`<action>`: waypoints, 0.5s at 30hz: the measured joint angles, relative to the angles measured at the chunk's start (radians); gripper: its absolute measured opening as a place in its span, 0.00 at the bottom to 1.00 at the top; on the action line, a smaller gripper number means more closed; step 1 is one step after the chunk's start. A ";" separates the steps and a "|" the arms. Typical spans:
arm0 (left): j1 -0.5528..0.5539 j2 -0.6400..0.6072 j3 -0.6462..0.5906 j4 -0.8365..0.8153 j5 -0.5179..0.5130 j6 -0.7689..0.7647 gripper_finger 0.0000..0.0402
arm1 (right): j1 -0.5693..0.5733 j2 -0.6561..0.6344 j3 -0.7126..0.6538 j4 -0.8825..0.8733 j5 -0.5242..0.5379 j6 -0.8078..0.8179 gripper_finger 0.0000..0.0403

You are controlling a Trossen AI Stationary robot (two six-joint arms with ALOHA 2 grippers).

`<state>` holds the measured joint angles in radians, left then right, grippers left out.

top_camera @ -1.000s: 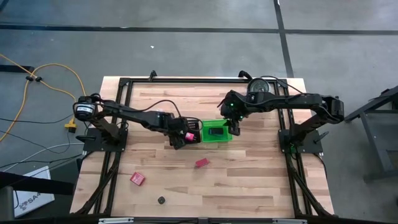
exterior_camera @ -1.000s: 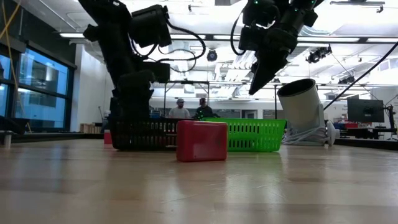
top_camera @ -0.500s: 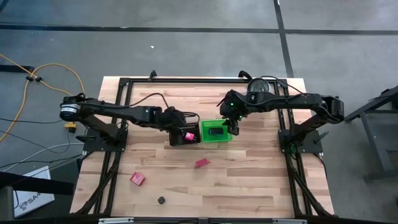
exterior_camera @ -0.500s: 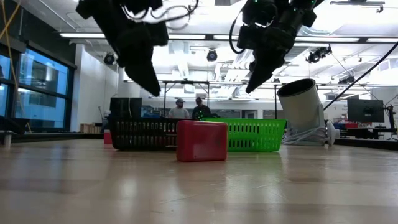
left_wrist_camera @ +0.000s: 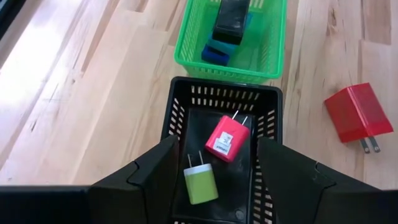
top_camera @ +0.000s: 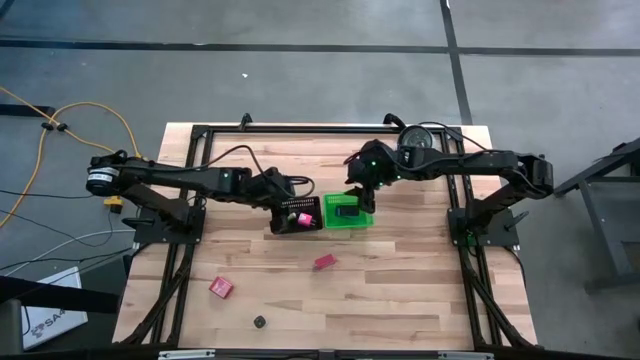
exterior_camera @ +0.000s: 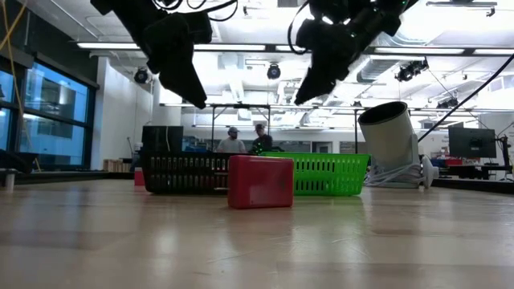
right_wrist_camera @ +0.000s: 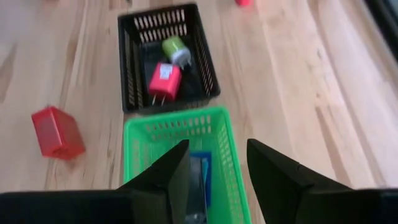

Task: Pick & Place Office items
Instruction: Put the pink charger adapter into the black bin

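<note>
Hovering above the black mesh tray [left_wrist_camera: 261,102], left claw [left_wrist_camera: 217,168] open and empty. Hanging over the green bin [right_wrist_camera: 224,155] just beside that tray, right claw [right_wrist_camera: 217,171] parted, gripping nothing. Lying inside the tray: a pink charger block [left_wrist_camera: 227,138] and a lime-green charger block [left_wrist_camera: 200,183], close together. Resting in the bin: a black block [left_wrist_camera: 231,18] atop blue pieces [left_wrist_camera: 216,51]. Sitting on the counter [left_wrist_camera: 93,93] near the tray, apart from it: a red block [left_wrist_camera: 357,113].
</note>
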<state>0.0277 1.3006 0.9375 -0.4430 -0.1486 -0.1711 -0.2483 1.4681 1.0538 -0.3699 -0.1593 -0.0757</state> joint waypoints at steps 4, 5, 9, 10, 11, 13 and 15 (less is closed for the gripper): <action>0.000 0.000 0.000 -0.002 0.000 0.000 0.53 | 0.000 0.000 0.000 0.054 0.000 0.000 0.36; 0.000 0.000 0.000 -0.002 0.000 0.000 0.53 | 0.000 0.000 0.000 0.068 0.000 0.000 0.36; 0.000 0.000 0.000 -0.001 0.000 -0.005 0.53 | 0.000 0.000 0.000 0.104 0.000 0.000 0.36; 0.000 0.000 0.000 -0.002 0.000 -0.018 0.53 | 0.000 0.000 0.000 0.114 0.000 0.000 0.36; 0.000 0.000 0.000 -0.004 0.000 -0.022 0.53 | 0.000 0.000 0.000 0.119 0.000 0.000 0.36; 0.000 0.000 0.000 -0.006 0.000 -0.028 0.53 | 0.000 0.000 0.000 0.129 0.000 0.000 0.36; 0.000 0.000 0.000 -0.020 0.005 -0.028 0.53 | 0.000 0.000 0.000 0.129 0.000 0.000 0.36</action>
<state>0.0277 1.3010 0.9375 -0.4626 -0.1431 -0.1993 -0.2484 1.4681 1.0538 -0.2410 -0.1593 -0.0754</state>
